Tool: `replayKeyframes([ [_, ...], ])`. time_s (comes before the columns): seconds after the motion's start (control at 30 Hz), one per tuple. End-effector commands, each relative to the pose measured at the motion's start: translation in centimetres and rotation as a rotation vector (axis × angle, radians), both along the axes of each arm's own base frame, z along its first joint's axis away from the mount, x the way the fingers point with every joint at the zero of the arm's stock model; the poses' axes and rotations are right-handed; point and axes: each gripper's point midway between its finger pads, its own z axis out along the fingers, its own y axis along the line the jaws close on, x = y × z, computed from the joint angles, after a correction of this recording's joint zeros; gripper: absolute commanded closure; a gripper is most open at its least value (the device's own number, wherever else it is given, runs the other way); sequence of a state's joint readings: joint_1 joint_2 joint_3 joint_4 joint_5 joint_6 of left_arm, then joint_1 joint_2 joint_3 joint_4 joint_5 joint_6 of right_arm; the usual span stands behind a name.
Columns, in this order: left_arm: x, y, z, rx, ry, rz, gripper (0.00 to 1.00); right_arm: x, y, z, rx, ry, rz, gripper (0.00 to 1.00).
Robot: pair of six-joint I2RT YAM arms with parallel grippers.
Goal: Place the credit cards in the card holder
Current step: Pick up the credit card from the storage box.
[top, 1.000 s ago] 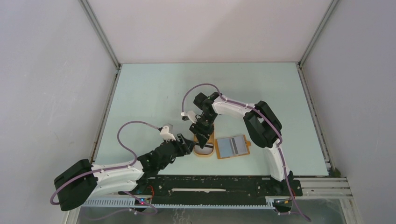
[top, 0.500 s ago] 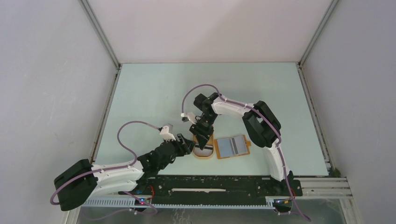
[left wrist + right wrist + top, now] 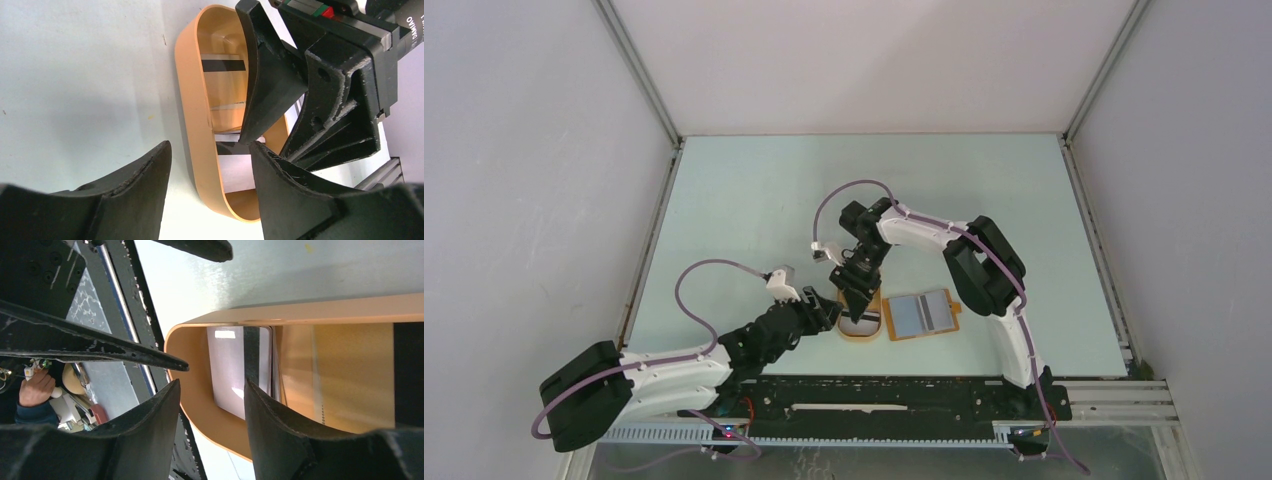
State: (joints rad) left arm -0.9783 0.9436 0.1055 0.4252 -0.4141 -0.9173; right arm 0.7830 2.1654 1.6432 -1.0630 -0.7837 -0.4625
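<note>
Pale green table [image 3: 754, 200], bearing: orange tray [image 3: 190, 100] with credit cards [image 3: 227, 85]; card holder [image 3: 953, 318] just beside. Left gripper [image 3: 209, 150] and right gripper [image 3: 211, 385] stood released, astride the tray's wall.

The orange tray [image 3: 192, 115] is showing smooth, glossy plastic. Inside the tray, cards [image 3: 232, 375] are gleaming. Beside the tray, fingers [image 3: 135, 195] of the left gripper [image 3: 210, 146] are looking matt black, rough and scuffed.
</note>
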Motion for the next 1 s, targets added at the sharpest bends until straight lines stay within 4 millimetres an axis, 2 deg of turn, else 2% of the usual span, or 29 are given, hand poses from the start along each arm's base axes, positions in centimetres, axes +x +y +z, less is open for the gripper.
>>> replayKeyframes([
  [0.0,0.2,0.0,0.3,-0.023,-0.008,0.01,0.36,1.6,0.3,-0.2,-0.013,-0.072,-0.018,0.4],
  [0.2,0.1,-0.4,-0.2,-0.008,0.012,-0.005,0.38,2.6,-0.3,-1.3,-0.057,-0.118,-0.033,0.39],
  [0.33,0.1,-0.7,-0.5,0.009,0.026,-0.02,0.4,2.4,-0.6,-1.8,-0.07,-0.112,-0.028,0.39],
  [0.63,0.2,-1.1,-0.6,0.043,0.041,-0.032,0.57,0.4,-0.3,-1.9,-0.058,-0.025,0.008,0.4],
  [0.8,0.4,-1.0,-0.7,0.084,0.053,-0.025,0.69,-0.3,0.1,-1.5,-0.038,0.028,0.009,0.4],
  [0.97,0.6,-1.2,-0.5,0.095,0.054,-0.026,0.77,-0.8,0.5,-0.8,-0.011,0.079,0.003,0.41],
])
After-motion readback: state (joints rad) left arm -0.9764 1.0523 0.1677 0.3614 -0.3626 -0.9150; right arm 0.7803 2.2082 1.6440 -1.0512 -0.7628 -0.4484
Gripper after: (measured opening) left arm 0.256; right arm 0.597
